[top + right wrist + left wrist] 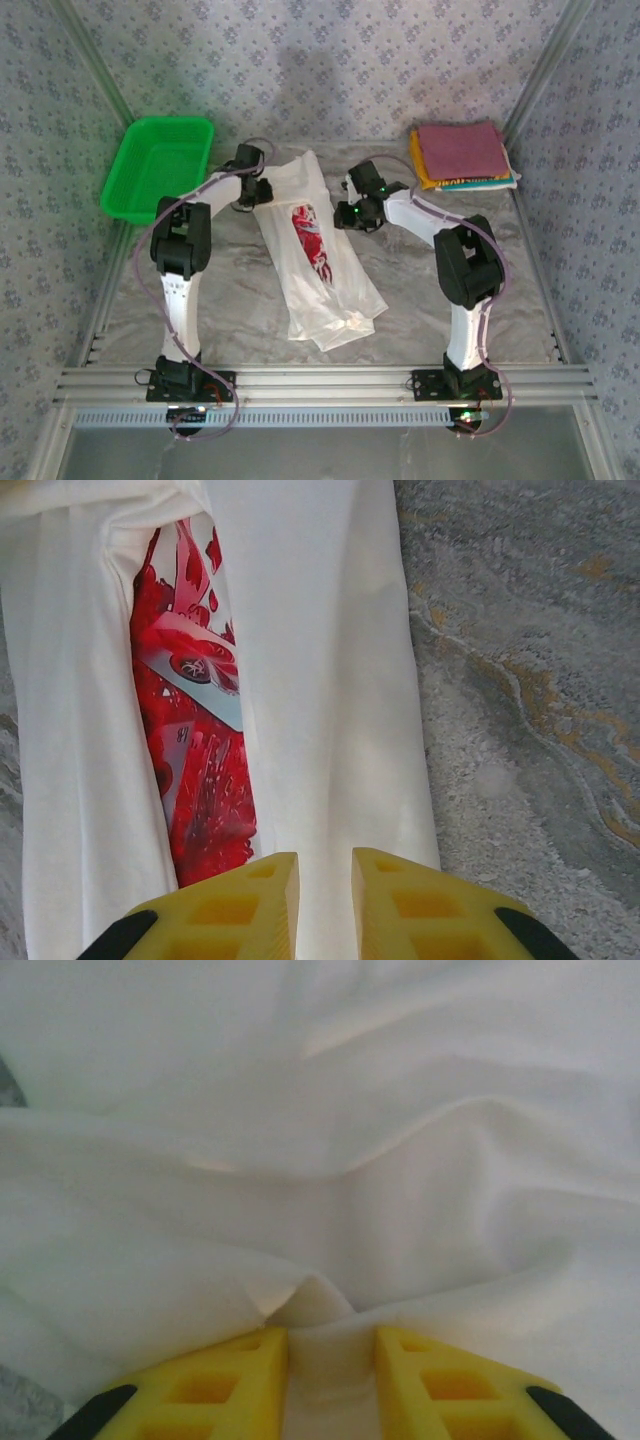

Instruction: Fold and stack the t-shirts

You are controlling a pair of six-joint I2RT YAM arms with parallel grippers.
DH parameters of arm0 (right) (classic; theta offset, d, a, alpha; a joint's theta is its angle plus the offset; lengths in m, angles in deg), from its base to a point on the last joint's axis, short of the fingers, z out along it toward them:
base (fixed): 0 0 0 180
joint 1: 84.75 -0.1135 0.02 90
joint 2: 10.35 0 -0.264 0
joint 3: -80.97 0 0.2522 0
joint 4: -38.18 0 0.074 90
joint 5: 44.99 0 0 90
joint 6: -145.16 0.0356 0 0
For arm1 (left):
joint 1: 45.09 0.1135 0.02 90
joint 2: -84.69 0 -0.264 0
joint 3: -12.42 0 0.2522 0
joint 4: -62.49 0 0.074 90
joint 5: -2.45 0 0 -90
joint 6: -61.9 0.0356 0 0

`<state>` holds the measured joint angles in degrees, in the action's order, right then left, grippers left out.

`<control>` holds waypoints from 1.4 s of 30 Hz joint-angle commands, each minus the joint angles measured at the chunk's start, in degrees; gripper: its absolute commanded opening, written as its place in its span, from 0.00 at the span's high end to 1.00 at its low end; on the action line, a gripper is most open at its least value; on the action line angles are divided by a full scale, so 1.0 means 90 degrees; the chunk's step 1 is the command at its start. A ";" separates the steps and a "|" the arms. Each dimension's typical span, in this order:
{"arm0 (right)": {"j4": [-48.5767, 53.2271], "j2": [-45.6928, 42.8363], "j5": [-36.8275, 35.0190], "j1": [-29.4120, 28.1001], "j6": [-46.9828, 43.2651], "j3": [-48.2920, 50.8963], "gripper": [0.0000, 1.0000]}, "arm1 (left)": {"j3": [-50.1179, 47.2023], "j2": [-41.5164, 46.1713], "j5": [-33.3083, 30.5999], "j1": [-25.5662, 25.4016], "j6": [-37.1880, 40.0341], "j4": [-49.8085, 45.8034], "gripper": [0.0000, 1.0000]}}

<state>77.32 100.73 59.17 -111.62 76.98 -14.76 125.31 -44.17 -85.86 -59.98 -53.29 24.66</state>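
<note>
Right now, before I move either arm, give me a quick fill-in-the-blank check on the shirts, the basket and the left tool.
1. The top shirt on the folded stack is ___.
2. On the table, the green basket sits in the far ___ corner.
3. The left tool is part open at the ___ t-shirt.
4. That shirt's graphic is mostly ___.
Missing words: maroon; left; white; red.

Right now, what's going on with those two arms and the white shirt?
Two arms are working on a white t-shirt, folded into a long strip. The left end effector is part open at its cloth; the right end effector sits low over its right edge. A folded stack lies at the far right.
</note>
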 commanded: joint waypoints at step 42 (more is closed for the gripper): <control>-0.0368 -0.3359 0.1318 0.0186 0.0679 0.4071 0.60 | -0.5793 0.5932 0.1997 -0.0161 -0.0182 0.0686 0.41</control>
<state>72.06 72.80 66.36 -109.20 80.54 20.06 77.27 7.35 -71.80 -61.03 -53.40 34.16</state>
